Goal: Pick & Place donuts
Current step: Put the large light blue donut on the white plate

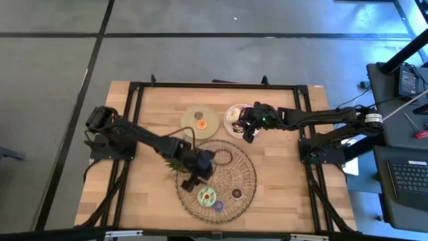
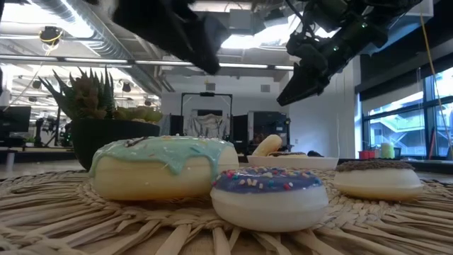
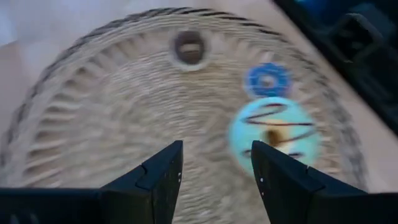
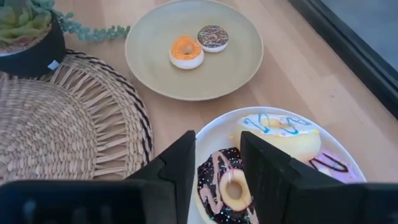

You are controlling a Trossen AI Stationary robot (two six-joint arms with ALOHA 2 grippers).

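Note:
Three donuts lie on the round woven mat: a green-iced one, a purple sprinkled one and a small brown one. My left gripper hovers open above the mat, short of the green donut. My right gripper is open above the white plate. That plate carries a chocolate donut with pink drizzle, a white donut with blue drizzle and a pink one. An orange donut and a brown sprinkled donut sit on the pale green plate.
A small spiky plant in a dark pot stands at the mat's far-left rim, close to my left arm. The two plates sit side by side beyond the mat. A black frame borders the wooden table; bare wood lies at the near corners.

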